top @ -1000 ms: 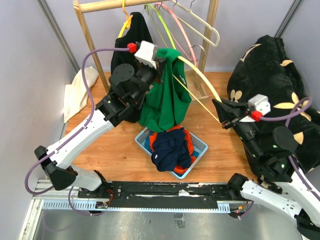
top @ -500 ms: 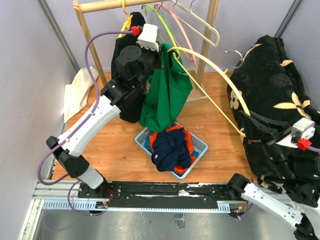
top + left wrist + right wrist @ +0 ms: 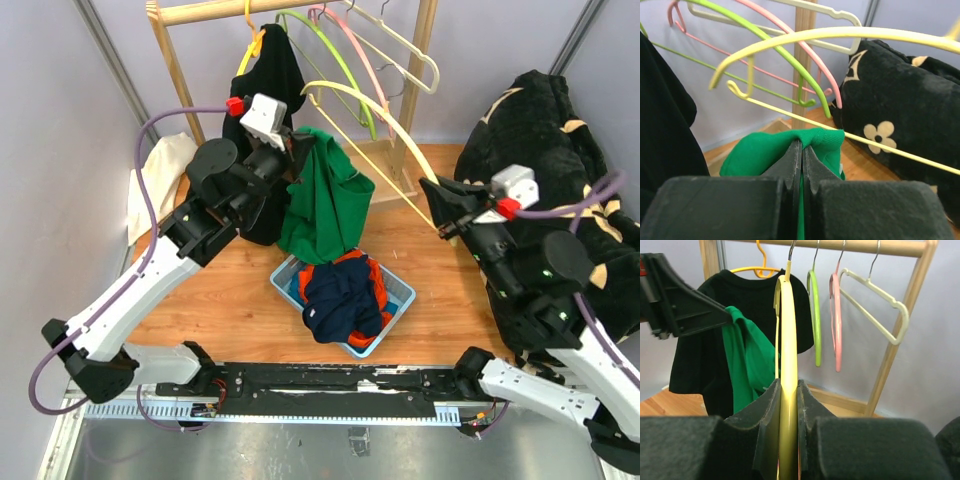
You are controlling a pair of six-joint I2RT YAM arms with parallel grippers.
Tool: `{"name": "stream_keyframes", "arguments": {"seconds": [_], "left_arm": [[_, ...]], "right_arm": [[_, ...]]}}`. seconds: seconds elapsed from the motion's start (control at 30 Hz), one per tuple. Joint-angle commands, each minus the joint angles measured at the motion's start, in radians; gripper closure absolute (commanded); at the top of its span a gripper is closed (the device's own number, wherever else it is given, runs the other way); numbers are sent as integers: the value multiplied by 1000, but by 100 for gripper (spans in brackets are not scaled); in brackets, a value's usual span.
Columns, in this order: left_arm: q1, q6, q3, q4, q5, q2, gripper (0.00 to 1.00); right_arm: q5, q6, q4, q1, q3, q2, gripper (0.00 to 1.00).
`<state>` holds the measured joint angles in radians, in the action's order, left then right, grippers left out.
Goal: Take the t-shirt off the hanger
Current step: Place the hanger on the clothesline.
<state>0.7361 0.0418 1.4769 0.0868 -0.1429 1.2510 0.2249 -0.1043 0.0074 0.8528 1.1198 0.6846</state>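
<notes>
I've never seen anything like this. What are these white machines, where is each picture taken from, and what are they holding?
These are two white robot arms bolted to a wooden table. The wide picture looks down from above; the other two come from a small camera on each wrist. The left arm's fingers pinch a green t-shirt; the right arm's fingers clamp a yellow plastic hanger. On the table stand a blue plastic basket of clothes and a wooden rack with more hangers.

No legible text, label, brand, number or sign found in any of the three views. Small pale marks along the black base rail (image 3: pixel 330 378) at the bottom of the overhead view, possibly print or merely glare; too small to read.
</notes>
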Motion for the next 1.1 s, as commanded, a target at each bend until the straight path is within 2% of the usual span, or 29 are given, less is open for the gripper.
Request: {"name": "stream_keyframes", "arguments": {"seconds": [0.0,0.2,0.5,0.77,1.07], "left_arm": [[-1,34,-100,-86,48,-80,100],[0,65,-243,-87,109,-188,100],[0,85,-379,-67,79,-314,99],[0,103,-452,-83,82,-381,99],[0,119,-486,-90,76,-412,99]], "right_arm": [[21,-3,159,-17,65,84,99],[87,-78,258,-17,160,283,99],[146,-161,318,-17,357,524,99],[134,-219,390,-22,462,671,99],[100,-224,392,-42,594,820,99]]}}
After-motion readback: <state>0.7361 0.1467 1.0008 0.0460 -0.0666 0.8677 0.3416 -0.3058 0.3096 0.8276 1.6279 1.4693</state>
